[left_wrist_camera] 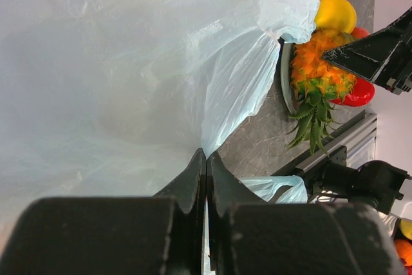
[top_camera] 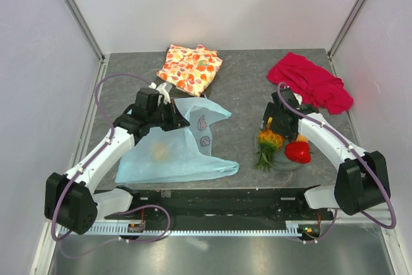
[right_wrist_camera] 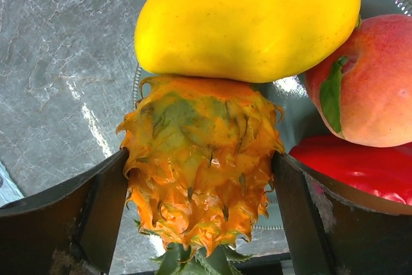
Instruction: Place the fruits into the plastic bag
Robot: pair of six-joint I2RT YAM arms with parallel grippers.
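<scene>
The fruits sit together on a round grey-green plate [top_camera: 284, 165] on the table [top_camera: 244, 88]. There is an orange pineapple [top_camera: 270, 138] with green leaves, a yellow mango [right_wrist_camera: 248, 20] touching its top end, an orange peach [right_wrist_camera: 367, 82] beside the mango, and a glossy red pepper [top_camera: 298, 152] below the peach.

The right gripper [right_wrist_camera: 199, 204] reaches over the plate. Its jaws are spread wide, one on each side of the pineapple's body and very close to its skin. I cannot tell whether they press on it.

The plastic bag [top_camera: 177, 152], thin and pale blue, lies well to the left of the plate, its mouth held up off the table. A pale yellowish shape [top_camera: 159, 151] shows faintly through its film, too blurred to identify. Small dark printed figures [top_camera: 203, 131] mark the side of the bag nearest the plate, and no lettering can be read. The left gripper [left_wrist_camera: 206, 156] is at the bag's mouth, its jaws clenched on a fold of the film.

A red cloth [top_camera: 312, 82] lies beyond the plate. An orange floral cloth [top_camera: 190, 67] lies beyond the bag, far left of the plate.
</scene>
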